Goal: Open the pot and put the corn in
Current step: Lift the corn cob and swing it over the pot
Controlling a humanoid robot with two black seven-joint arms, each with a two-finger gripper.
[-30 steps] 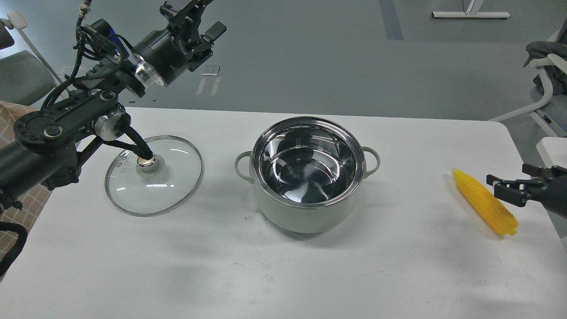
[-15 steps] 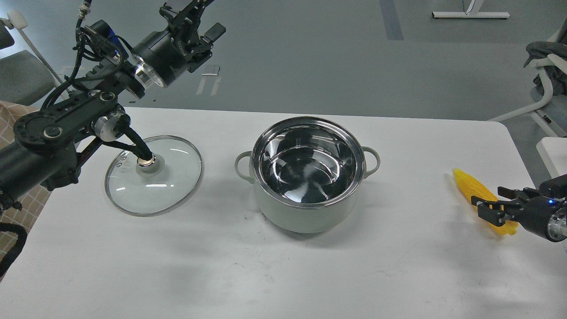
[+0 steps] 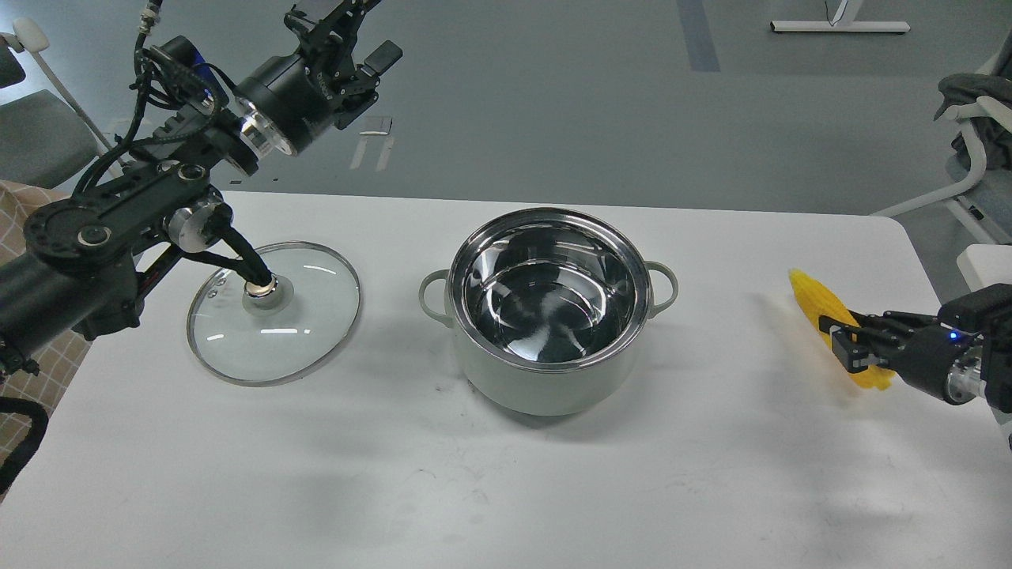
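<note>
The pale grey-green pot (image 3: 545, 389) stands open in the middle of the white table, its shiny steel inside empty. The yellow corn (image 3: 808, 294) is at the right side of the table, tilted, its tapered end pointing up-left. My right gripper (image 3: 840, 338) comes in from the right edge and is shut across the cob's middle, holding it just above the table. My left gripper (image 3: 348, 35) is raised high at the upper left, beyond the table's far edge, open and empty.
The round glass lid (image 3: 304, 332) with its knob lies flat on the table (image 3: 506, 490) left of the pot, partly under my left arm. Chairs stand off the table at the far left and far right.
My right gripper moved left onto the corn, closed on it, and lifted and shifted it up and left towards the pot. The left arm, pot and lid stayed put.
</note>
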